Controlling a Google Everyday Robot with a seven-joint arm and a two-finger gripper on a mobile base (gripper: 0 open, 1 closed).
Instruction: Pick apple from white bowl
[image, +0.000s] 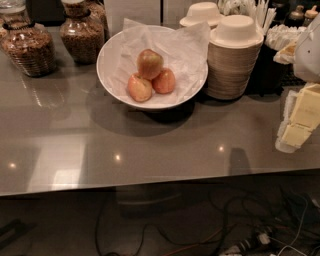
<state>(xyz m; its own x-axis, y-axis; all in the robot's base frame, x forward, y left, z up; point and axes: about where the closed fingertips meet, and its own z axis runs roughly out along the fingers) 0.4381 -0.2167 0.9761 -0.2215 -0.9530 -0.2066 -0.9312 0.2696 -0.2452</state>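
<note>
The white bowl (106, 70) stands at the back middle of the grey counter, lined with crumpled white paper. Three apples lie in it. The apple (149, 63), the largest, dull red with a yellow-green blush, sits at the back, resting against two smaller orange-red apples (139, 88) (164, 81) in front of it. My gripper (299, 120) shows at the right edge as pale yellow and white blocks above the counter, well to the right of the bowl and apart from it. It holds nothing that I can see.
A tall stack of cream-tan paper bowls (233, 60) stands right beside the white bowl, with more (202, 14) behind. Two glass jars of brown food (29, 49) (82, 35) stand at the back left. Cables lie on the floor below the counter's front edge (150, 184).
</note>
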